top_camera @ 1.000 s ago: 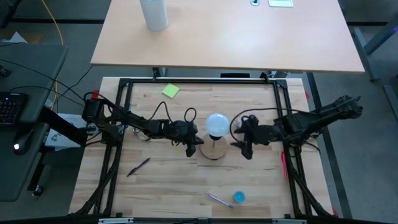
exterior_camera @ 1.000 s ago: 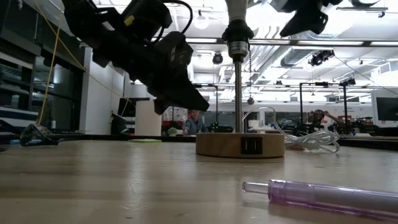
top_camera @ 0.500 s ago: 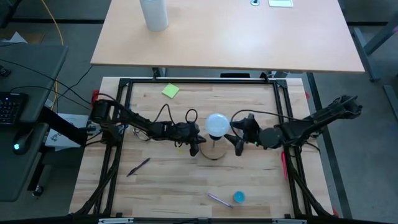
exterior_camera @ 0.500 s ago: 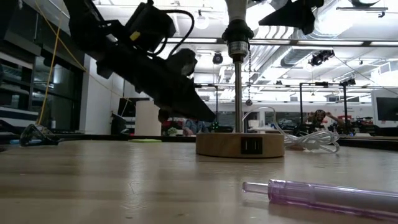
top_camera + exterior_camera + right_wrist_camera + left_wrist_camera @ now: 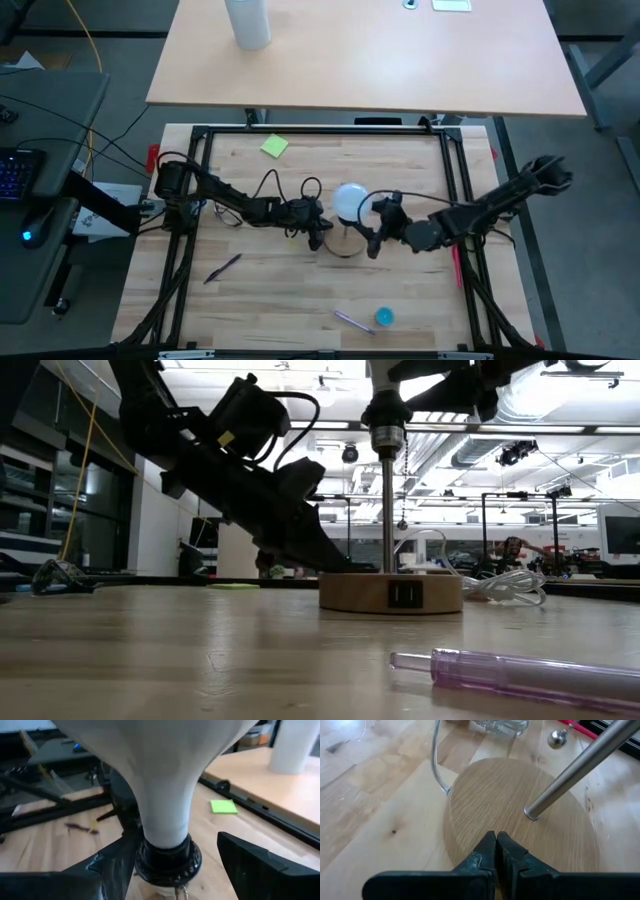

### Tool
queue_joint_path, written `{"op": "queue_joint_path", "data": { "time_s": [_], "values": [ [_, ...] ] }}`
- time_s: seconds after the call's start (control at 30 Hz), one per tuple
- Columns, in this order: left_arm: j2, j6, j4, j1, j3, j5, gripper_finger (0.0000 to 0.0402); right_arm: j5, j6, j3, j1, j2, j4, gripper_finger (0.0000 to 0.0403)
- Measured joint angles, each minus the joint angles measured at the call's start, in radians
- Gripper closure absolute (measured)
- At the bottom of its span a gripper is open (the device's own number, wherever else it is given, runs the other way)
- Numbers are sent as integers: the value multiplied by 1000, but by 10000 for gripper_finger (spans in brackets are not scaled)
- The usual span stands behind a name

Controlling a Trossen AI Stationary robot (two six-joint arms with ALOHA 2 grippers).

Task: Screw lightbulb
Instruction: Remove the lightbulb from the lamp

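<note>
Right hand fingers straddle the lightbulb, unobstructed.

Overhead looks down at a slant; low level at tabletop; wrists close; all share lamp base.

The lightbulb looks matt, frosted white. Its socket is ribbed black plastic on a shiny metal rod. The round base is smooth grained wood, like the pale table.
</note>
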Motion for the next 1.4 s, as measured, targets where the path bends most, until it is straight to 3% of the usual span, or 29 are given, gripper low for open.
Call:
{"op": "queue_joint_path", "data": {
  "time_s": [0.2,0.37,0.57,0.77,0.93,1.27,1.4],
  "values": [
    [14,3,-3,1,18,1,402,179,-1,0,53,58,106,130],
    [14,3,-5,1,18,1,401,291,-55,50,69,101,97,130],
    [14,4,-7,1,18,2,402,275,-77,136,57,208,97,130],
    [15,-6,-9,1,18,2,401,359,-70,195,58,266,93,136],
    [16,-13,-12,1,18,2,401,415,-70,207,58,268,88,171],
    [16,-13,-18,1,18,3,402,394,-21,207,58,268,33,258],
    [16,-13,-31,1,19,3,402,350,-34,209,53,266,7,261]
  ]
}}
